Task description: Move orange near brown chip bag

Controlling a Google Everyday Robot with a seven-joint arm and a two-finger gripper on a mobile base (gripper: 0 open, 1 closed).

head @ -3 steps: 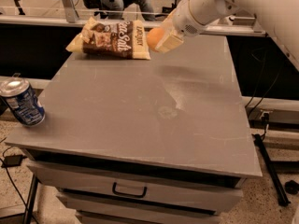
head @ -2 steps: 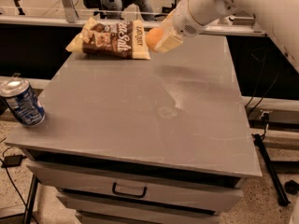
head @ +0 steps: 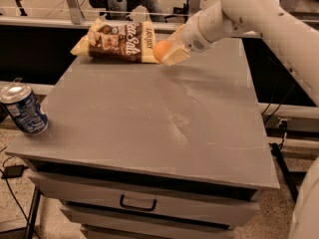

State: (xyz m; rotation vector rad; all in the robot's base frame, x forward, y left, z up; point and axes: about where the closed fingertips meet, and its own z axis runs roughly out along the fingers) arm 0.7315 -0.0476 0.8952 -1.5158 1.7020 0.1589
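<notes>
The orange (head: 161, 50) is held between the pale fingers of my gripper (head: 168, 53), low over the far part of the grey table (head: 149, 118). The gripper is shut on the orange. The brown chip bag (head: 117, 41) lies flat at the table's far left edge, dark brown in the middle with white lettering and pale yellow ends. The orange sits right at the bag's right end, very close to it; I cannot tell whether it rests on the table. My white arm (head: 234, 14) reaches in from the upper right.
A blue soda can (head: 22, 108) stands at the table's left front corner. A drawer with a handle (head: 138, 203) is under the tabletop. Metal rails and dark shelving run behind the table.
My gripper with the orange has moved a little left and down, closer to the chip bag's right end. The bag and the can have not moved.
</notes>
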